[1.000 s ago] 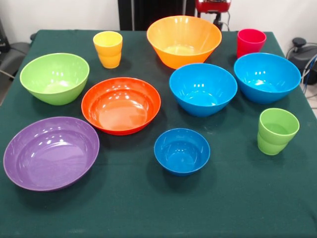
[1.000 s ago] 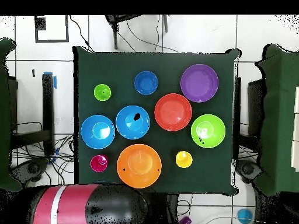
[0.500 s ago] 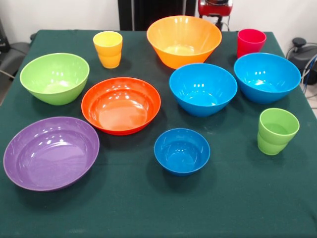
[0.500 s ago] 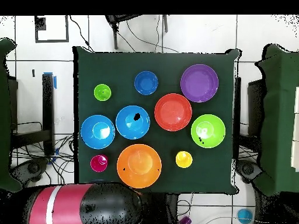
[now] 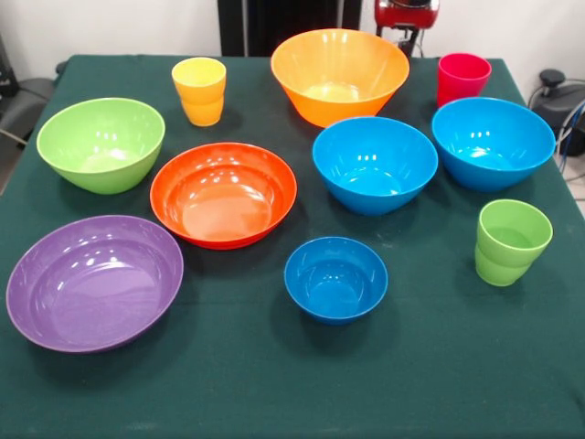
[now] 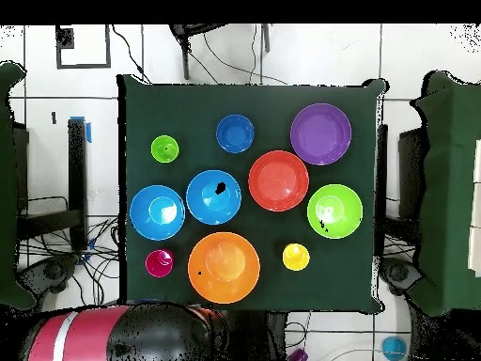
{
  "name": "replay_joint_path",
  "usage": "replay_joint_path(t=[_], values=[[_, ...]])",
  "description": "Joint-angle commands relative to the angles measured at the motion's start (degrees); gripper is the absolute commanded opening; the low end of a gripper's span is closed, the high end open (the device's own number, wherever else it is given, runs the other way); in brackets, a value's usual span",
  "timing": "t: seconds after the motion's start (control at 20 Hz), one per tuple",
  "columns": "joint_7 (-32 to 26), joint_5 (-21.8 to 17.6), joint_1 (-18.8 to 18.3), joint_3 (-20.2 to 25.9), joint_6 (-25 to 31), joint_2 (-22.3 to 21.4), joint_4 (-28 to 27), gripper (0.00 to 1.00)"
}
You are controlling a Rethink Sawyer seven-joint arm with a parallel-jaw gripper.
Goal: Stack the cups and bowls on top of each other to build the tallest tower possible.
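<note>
All cups and bowls stand apart and upright on the green cloth; no tower shows. At the far side are the yellow cup (image 5: 199,90), the large yellow-orange bowl (image 5: 339,75) and the red-pink cup (image 5: 462,78). Two blue bowls (image 5: 375,165) (image 5: 494,142) sit mid right, and the light green cup (image 5: 510,241) is nearer. The lime green bowl (image 5: 101,144), the orange-red bowl (image 5: 224,194), the purple bowl (image 5: 94,282) and the small blue bowl (image 5: 335,278) fill the left and middle. My arm's red and black end (image 5: 407,16) shows at the top edge, off the table.
The table (image 6: 141,103) is covered by a dark green cloth, with its edges close to the outer bowls. My arm's thick red and black body (image 6: 122,337) lies beyond the table's bottom edge in the overhead view. Cables (image 6: 66,254) run over the floor around the table.
The arm's red end has slid a little to the right along the top edge in the front view. No cup or bowl has moved.
</note>
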Motion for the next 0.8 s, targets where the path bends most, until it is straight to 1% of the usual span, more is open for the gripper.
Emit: replay_joint_path(t=[0.05,0.3,0.6,0.8], values=[[9.52,3.52,0.52,6.46,2.70,-2.37,-7.10,1.00],[9.84,3.80,0.93,6.14,3.51,-3.49,-6.60,1.00],[9.55,3.69,0.47,6.36,6.97,-7.54,-4.71,1.00],[9.62,3.30,-0.31,6.96,7.72,-8.68,-4.49,1.00]])
